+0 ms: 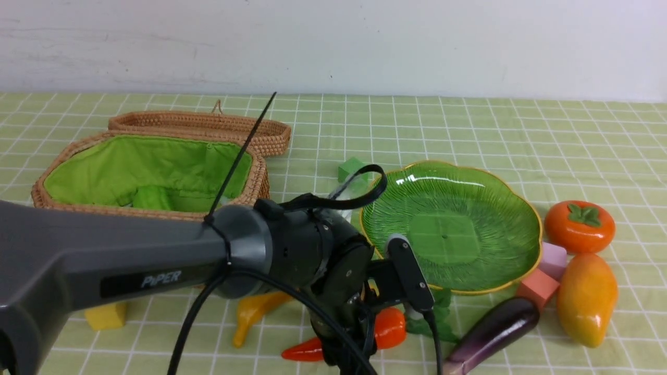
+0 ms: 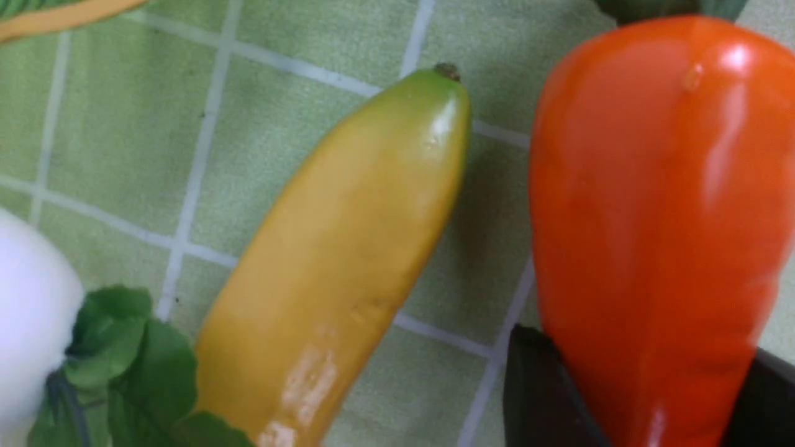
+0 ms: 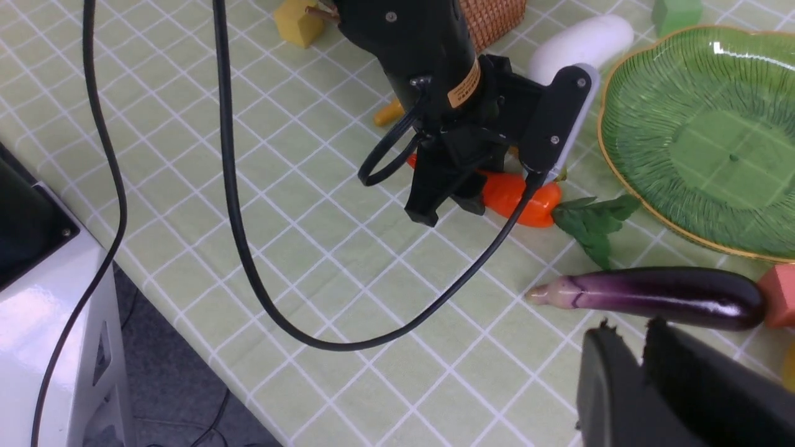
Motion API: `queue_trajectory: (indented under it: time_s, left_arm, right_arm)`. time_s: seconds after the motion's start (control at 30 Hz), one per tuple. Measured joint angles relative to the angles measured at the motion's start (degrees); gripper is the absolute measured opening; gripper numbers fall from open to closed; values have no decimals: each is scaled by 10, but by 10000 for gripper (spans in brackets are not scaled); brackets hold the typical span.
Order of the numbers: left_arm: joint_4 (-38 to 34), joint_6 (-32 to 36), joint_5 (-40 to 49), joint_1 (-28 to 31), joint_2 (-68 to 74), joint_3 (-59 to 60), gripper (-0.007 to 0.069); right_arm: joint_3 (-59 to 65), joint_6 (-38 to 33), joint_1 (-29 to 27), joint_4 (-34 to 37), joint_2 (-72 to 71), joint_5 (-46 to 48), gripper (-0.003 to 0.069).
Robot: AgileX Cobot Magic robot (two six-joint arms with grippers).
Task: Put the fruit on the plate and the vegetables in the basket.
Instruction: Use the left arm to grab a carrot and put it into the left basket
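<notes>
My left gripper is down at the front of the table, its black fingers pressed against both sides of the orange carrot. Beside the carrot lie the yellow banana and the white radish. The green plate stands bare. Right of the plate are the persimmon and mango; the purple eggplant lies in front of it. The wicker basket stands open at the left. My right gripper is shut and holds nothing, well above table height.
Small cubes lie about: yellow by the basket's front, green behind the plate, pink and red between plate and mango. The basket lid lies open behind the basket. The table's front edge runs near the left arm's cable.
</notes>
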Motion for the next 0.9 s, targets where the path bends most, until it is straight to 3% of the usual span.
queue_trajectory:
  time_s: [0.23, 0.47, 0.57, 0.7, 0.9]
  left_arm:
    - [-9, -4, 66, 0, -71, -17, 299]
    - [13, -4, 97, 14, -235, -22, 299]
    - [37, -4, 84, 47, -268, -22, 299]
    - [87, 8, 56, 166, -286, -23, 299]
    - [101, 79, 1, 282, -254, -23, 299]
  right_arm:
    - [0, 0, 0, 0, 0, -9, 87]
    - [0, 0, 0, 5, 1, -91, 53]
    - [0, -1, 0, 17, 6, -138, 32]
    - [0, -52, 0, 75, 23, -221, 1]
    - [0, -131, 0, 164, 39, -246, 0]
